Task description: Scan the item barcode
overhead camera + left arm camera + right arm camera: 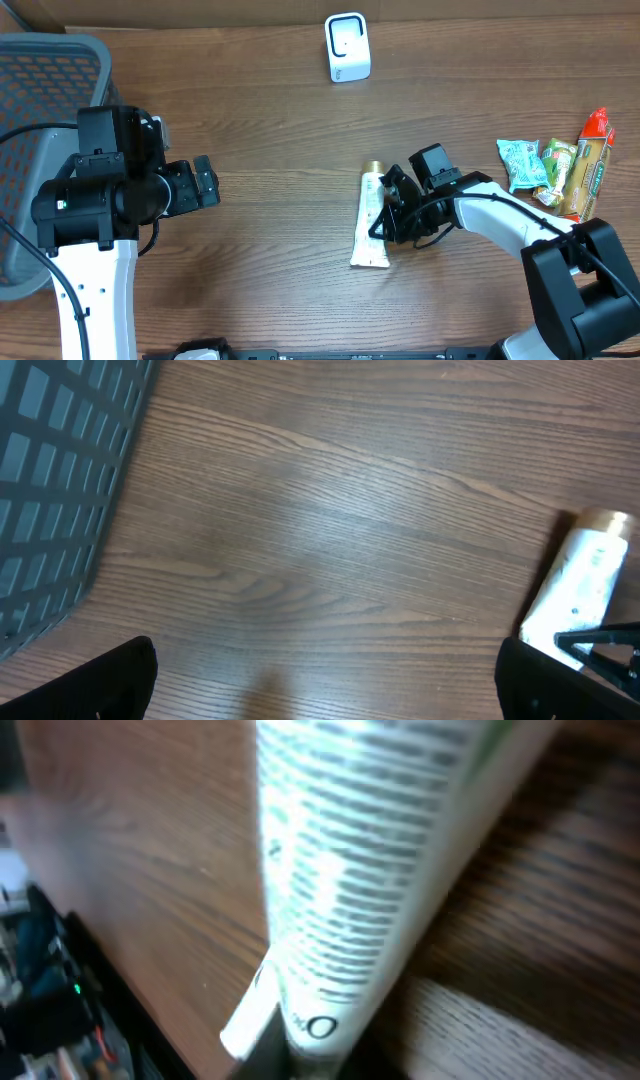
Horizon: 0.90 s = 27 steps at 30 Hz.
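Note:
The item is a white tube point(370, 222) with a gold cap, lying flat on the table at centre right. My right gripper point(386, 222) reaches in from the right and is shut on the tube's lower part. In the right wrist view the tube point(380, 850) fills the frame, its printed side facing the camera and the side of its body pinched at my right gripper point(300, 1055). A white barcode scanner point(347, 47) stands at the table's far edge. My left gripper point(205, 183) hovers open at the left, holding nothing. The left wrist view shows the tube point(580, 585) at its right edge.
A grey mesh basket point(40, 80) occupies the far left corner and also shows as the basket point(50, 470) in the left wrist view. Several snack packets point(560, 165) lie at the right edge. Bare wood lies between the arms.

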Tool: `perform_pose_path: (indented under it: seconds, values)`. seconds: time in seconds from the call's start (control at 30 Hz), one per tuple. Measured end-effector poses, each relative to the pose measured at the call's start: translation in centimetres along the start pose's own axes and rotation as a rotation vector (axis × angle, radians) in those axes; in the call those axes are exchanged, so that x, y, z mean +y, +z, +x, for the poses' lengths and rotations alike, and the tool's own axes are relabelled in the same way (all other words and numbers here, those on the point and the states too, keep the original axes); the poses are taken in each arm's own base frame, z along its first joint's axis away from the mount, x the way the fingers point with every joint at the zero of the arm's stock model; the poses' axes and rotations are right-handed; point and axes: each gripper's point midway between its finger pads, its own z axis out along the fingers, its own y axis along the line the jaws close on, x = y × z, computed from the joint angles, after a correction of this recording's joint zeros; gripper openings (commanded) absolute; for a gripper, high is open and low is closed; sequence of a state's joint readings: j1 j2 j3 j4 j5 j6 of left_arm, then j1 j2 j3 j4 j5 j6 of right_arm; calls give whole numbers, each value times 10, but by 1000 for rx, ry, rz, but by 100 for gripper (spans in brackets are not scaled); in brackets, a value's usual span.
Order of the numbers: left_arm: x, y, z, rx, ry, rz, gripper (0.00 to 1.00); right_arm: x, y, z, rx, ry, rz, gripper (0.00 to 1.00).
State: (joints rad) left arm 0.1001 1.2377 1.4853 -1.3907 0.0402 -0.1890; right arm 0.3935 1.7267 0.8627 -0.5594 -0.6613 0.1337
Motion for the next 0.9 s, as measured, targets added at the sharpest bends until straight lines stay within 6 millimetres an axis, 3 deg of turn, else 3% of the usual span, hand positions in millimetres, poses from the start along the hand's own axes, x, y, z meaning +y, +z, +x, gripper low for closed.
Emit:
perform_pose_path:
  seconds: [0.23,0.4,0.43,0.47,0.5,0.6,0.63,0.67,0.7,0.73,0.8,0.9]
  values:
    - [0,0,0,0,0,0,100,6,0,3,14,13,-38,4]
    - [0,0,0,0,0,0,100,8,-2,2,12,19,-61,28]
    - [0,0,0,0,0,0,100,8,-3,3,14,30,-63,28]
    - [0,0,0,0,0,0,100,8,-3,2,12,21,-64,12]
    - [0,0,0,0,0,0,100,7,-3,3,15,24,-60,5]
    - [0,0,0,0,0,0,100,3,-3,5,21,47,-35,5]
    - [0,0,0,0,0,0,100,2,-3,5,21,51,-31,10]
    - [0,0,0,0,0,0,100,2,-3,5,21,53,-28,28]
    - [0,0,0,0,0,0,99,2,-3,5,21,55,-26,55]
    - [0,0,0,0,0,0,100,1,-3,5,19,55,-19,71]
    - [0,0,0,0,0,0,100,-2,-3,5,17,59,-6,78]
    - [0,0,0,0,0,0,100,-3,-3,4,15,62,4,80]
